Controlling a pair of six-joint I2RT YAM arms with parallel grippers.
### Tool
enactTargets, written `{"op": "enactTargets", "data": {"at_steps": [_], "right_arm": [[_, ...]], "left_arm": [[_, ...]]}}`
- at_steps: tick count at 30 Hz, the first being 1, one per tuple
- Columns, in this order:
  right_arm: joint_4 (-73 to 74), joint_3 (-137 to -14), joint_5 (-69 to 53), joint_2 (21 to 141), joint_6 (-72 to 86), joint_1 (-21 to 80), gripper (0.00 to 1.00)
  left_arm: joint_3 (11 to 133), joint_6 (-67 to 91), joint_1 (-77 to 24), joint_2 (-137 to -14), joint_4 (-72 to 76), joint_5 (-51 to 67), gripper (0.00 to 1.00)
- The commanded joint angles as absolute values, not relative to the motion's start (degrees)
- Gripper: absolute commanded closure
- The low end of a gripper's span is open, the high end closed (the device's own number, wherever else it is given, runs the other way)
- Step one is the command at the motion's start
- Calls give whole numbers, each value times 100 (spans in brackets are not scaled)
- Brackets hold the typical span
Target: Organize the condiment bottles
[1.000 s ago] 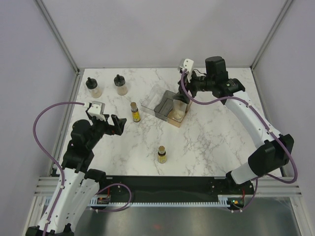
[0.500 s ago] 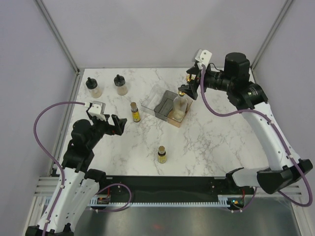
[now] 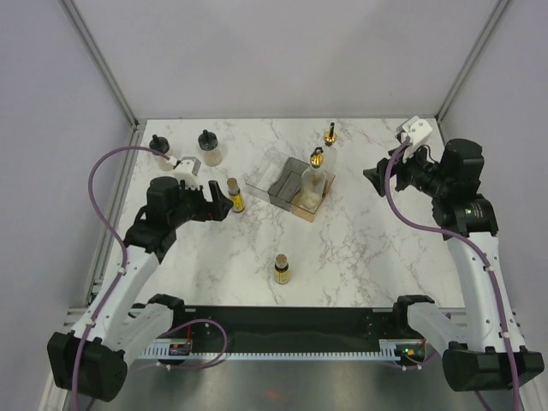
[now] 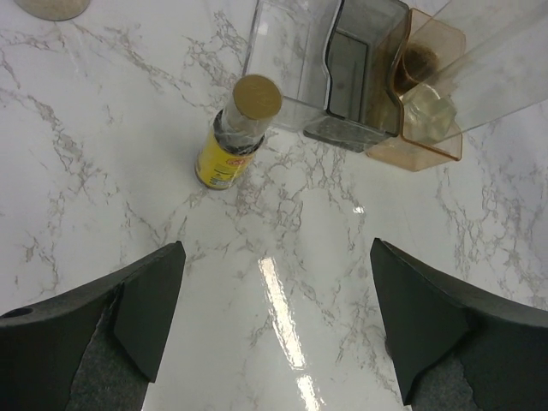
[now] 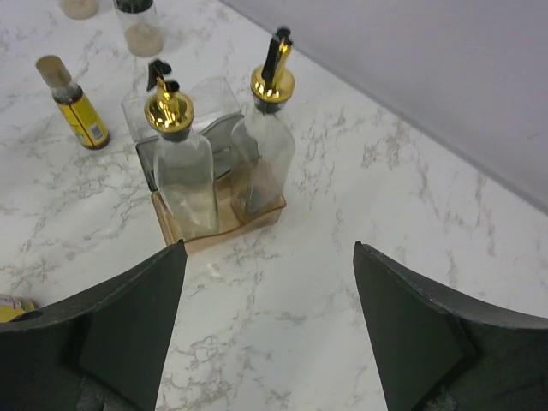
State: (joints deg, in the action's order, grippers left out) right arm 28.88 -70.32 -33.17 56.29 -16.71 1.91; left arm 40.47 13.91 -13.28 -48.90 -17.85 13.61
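Note:
Two tall clear bottles with gold pourers (image 3: 317, 157) (image 3: 330, 134) stand in the peach end of the compartment tray (image 3: 276, 178); in the right wrist view they are side by side (image 5: 184, 171) (image 5: 267, 145). One amber yellow-labelled bottle (image 3: 234, 195) (image 4: 231, 137) stands just ahead of my open left gripper (image 3: 219, 205) (image 4: 274, 325). The other amber bottle (image 3: 282, 269) is near the front. Two squat black-capped bottles (image 3: 160, 148) (image 3: 210, 147) stand at the back left. My right gripper (image 3: 377, 176) (image 5: 270, 317) hangs open and empty, to the right of the tray.
The tray's clear compartment (image 4: 287, 60) and grey compartment (image 4: 351, 77) hold nothing. The peach compartment (image 4: 419, 145) sits at the tray's right end. Metal frame posts rise at the table's back corners (image 3: 128, 120).
My right gripper has let go of the second tall bottle in the peach compartment and drawn back to the right. The left arm has moved forward towards the amber bottle.

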Motion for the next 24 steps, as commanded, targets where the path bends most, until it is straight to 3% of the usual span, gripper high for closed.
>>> {"op": "enactTargets", "data": {"at_steps": [1,8,14,24], "right_arm": [[2620,-6400,-3392,5415,-1485,35,12],[2066,-5240,-3900,5388,-1354,-606,11],[1969,-4940,-4253,5361,-1345,-835,12],[1995,-4869,-4298,5353,-1389,-844,12]], "left_arm": [[4587,1644,-1327,-5386,-1723,1266,3],[5202,1363,-1415,-6564,-1617,932,10],[5563,1301,-1695,-7399,-1529,466,13],[6213,1046,-1977,-8454,-1345,-430,31]]}}
